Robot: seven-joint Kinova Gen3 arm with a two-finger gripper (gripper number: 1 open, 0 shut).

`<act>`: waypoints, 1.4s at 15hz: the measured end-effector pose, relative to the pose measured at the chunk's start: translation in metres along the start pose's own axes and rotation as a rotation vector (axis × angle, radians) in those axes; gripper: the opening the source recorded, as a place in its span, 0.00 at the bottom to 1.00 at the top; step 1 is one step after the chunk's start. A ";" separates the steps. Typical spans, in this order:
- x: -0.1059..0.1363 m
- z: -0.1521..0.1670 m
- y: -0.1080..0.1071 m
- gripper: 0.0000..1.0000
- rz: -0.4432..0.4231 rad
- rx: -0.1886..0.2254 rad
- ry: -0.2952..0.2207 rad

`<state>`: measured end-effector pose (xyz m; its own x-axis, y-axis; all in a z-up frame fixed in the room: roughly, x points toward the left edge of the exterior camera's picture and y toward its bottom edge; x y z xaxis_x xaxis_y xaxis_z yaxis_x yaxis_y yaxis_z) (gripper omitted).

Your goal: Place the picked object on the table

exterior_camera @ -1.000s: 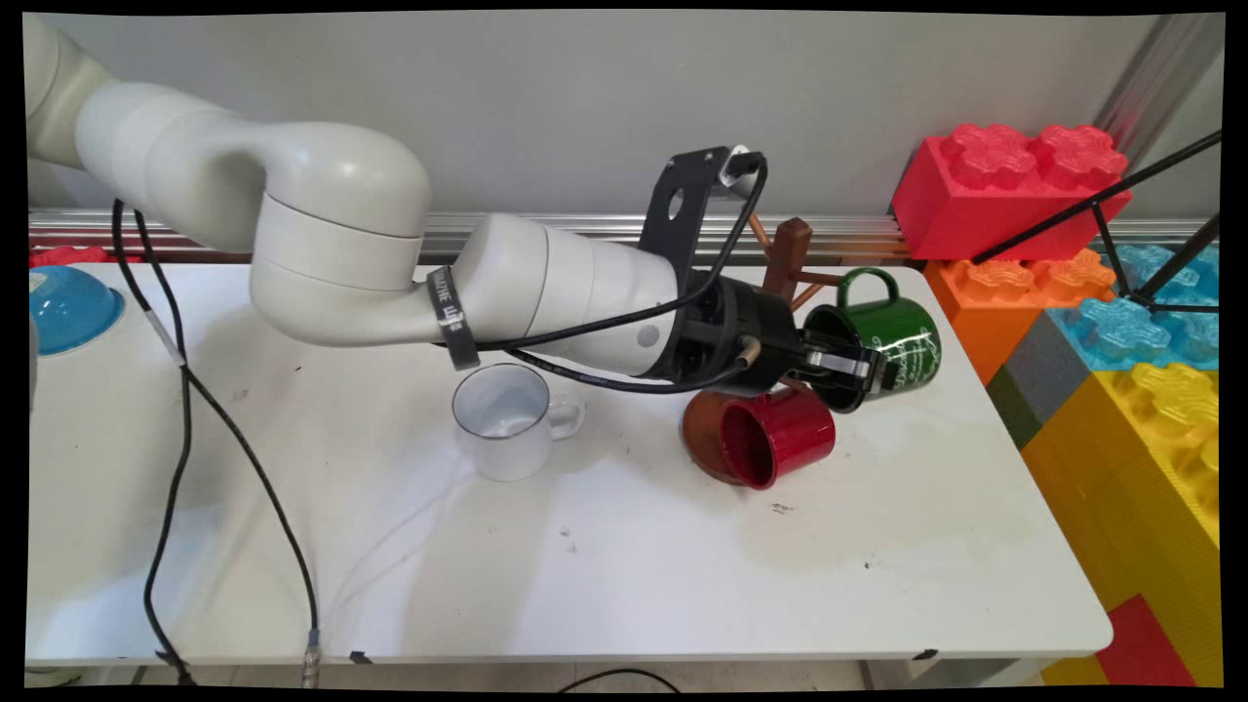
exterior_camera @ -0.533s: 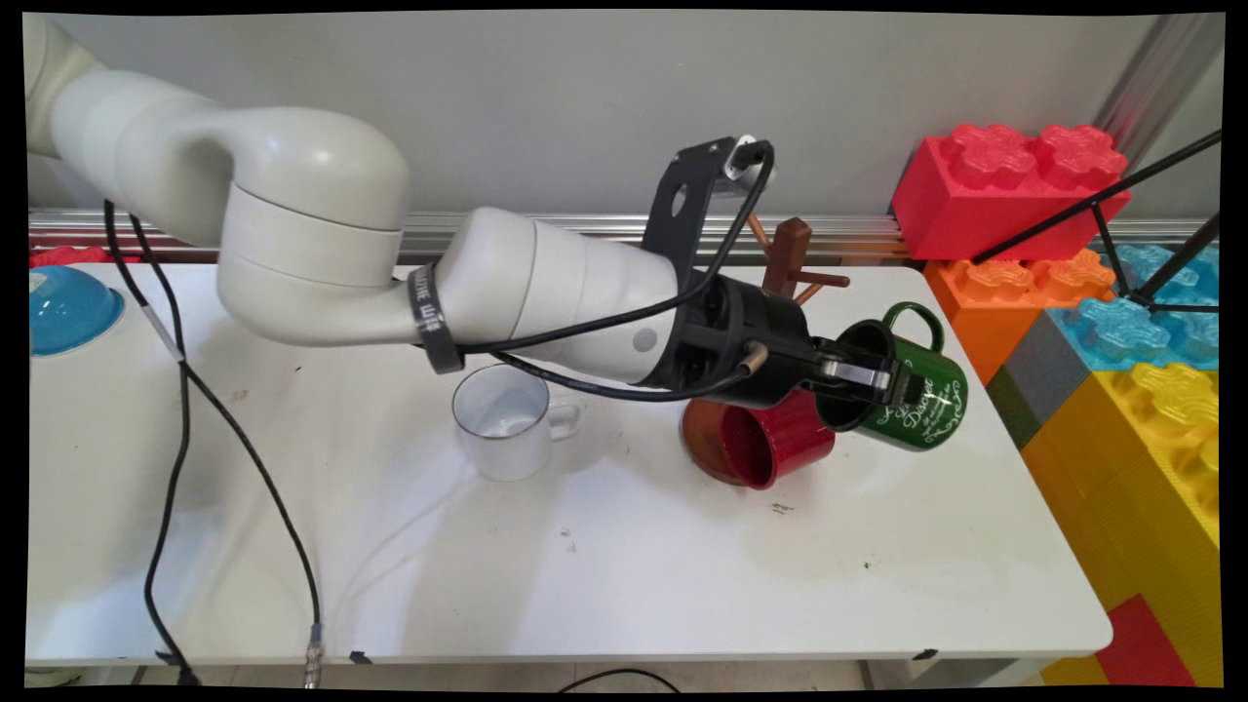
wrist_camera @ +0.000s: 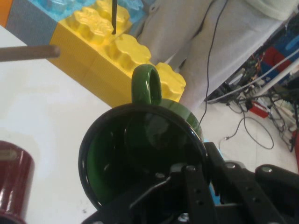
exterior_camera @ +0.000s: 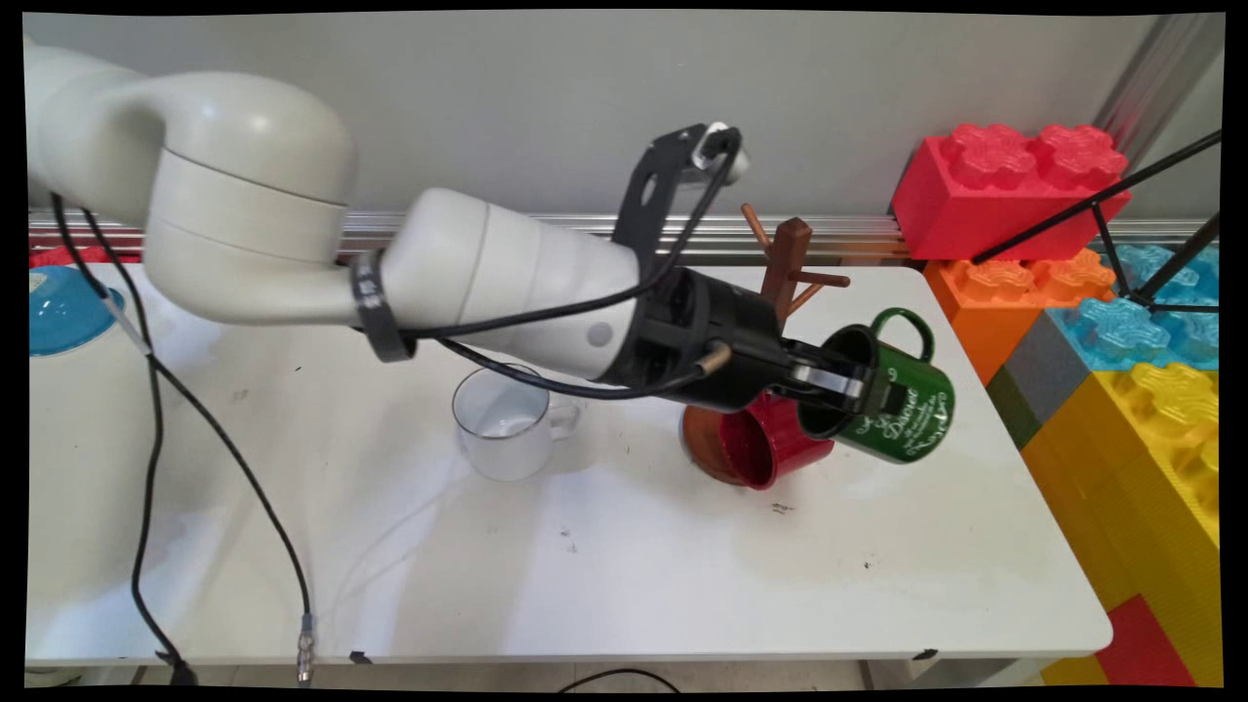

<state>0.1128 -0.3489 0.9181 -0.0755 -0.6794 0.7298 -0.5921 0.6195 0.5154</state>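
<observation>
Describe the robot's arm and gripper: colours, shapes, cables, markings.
The arm is glossy white, built of thick rounded links with a dark band around the forearm. The wrist ends in a black cylindrical section carrying the black two-finger gripper, with a silvery metal plate on the finger linkage. A black bracket stands up from the wrist, topped by a small white and black unit. Black cables hang from the arm and loop along the wrist.

The arm [exterior_camera: 292, 244] shows rounded, glossy white links, and a dark band [exterior_camera: 370, 304] with pale lettering (too small to read) rings one of them. Black cables [exterior_camera: 546, 317] loop along it toward the black wrist housing. A black bracket [exterior_camera: 651, 190] stands off it, and the gripper [exterior_camera: 846, 388] is black with silvery plates.
</observation>
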 end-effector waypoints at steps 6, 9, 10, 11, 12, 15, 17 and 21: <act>0.001 -0.034 -0.005 0.00 0.067 -0.042 -0.051; -0.002 -0.052 -0.024 0.00 0.139 0.101 -0.099; -0.002 -0.057 -0.029 0.00 0.150 0.131 -0.111; -0.001 -0.063 -0.036 0.00 0.164 0.168 -0.128; 0.001 -0.069 -0.040 0.00 0.177 0.186 -0.146; 0.006 -0.080 -0.047 0.00 0.206 0.181 -0.181; 0.008 -0.086 -0.049 0.00 0.221 0.173 -0.199; 0.014 -0.096 -0.055 0.00 0.247 0.163 -0.242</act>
<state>0.2214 -0.3540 0.9432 -0.4071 -0.6029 0.6861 -0.6511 0.7184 0.2449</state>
